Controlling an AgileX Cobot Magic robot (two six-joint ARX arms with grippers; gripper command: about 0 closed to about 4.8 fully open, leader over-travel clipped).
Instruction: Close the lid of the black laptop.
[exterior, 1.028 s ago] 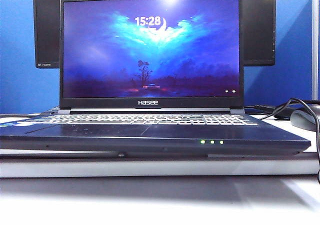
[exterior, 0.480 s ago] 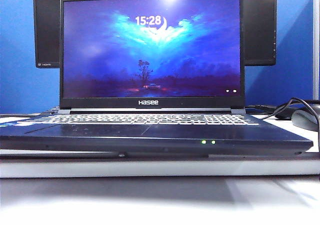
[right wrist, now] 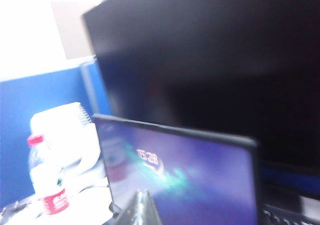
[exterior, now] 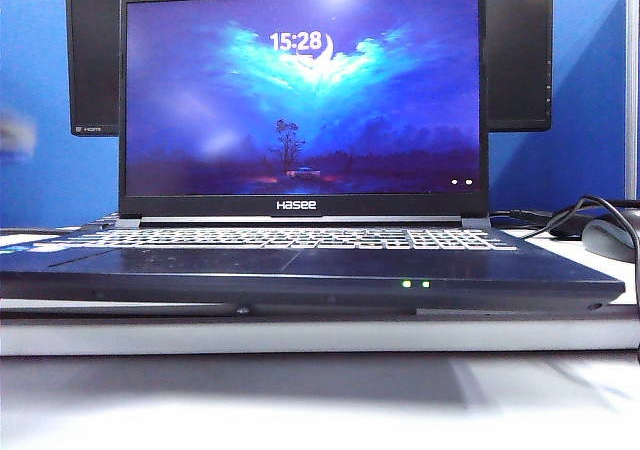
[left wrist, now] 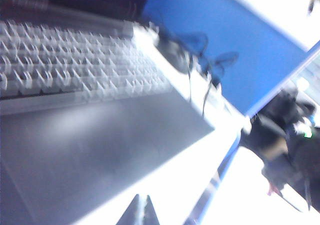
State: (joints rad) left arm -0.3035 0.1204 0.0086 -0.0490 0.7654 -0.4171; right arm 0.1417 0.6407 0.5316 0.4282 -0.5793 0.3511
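Here's the black laptop (exterior: 300,260), wide and flat-bodied with a white-lettered keyboard, sitting square in the middle of the exterior view on a pale white table (exterior: 320,400), two green lights glowing on its front edge. Its lid (exterior: 300,95), the thin black-bezelled screen panel with the white logo, stands upright and fully open, lit with a blue night scene and a clock.

Left of the laptop, at the far left edge of the exterior view, there's only a faint pale blur against the blue partition (exterior: 50,170); too smeared to name. Neither gripper shows clearly from this camera.

Over to the left wrist view: the left gripper (left wrist: 139,211) shows as a dark wedge with its two tips pressed together, clenched on nothing, hovering off the laptop's front corner, clear of the palm rest (left wrist: 90,150) and well away from the lid.

Behind the laptop looms a larger black monitor (exterior: 520,60). To the laptop's right, black cables (exterior: 590,215) loop beside a dark mouse (exterior: 610,238).

Right wrist view now: the right gripper (right wrist: 140,209) is a narrow dark point, fingers together, empty, in front of the glowing lid, not touching it. A clear plastic bottle with a red cap (right wrist: 45,177) stands beside the laptop.
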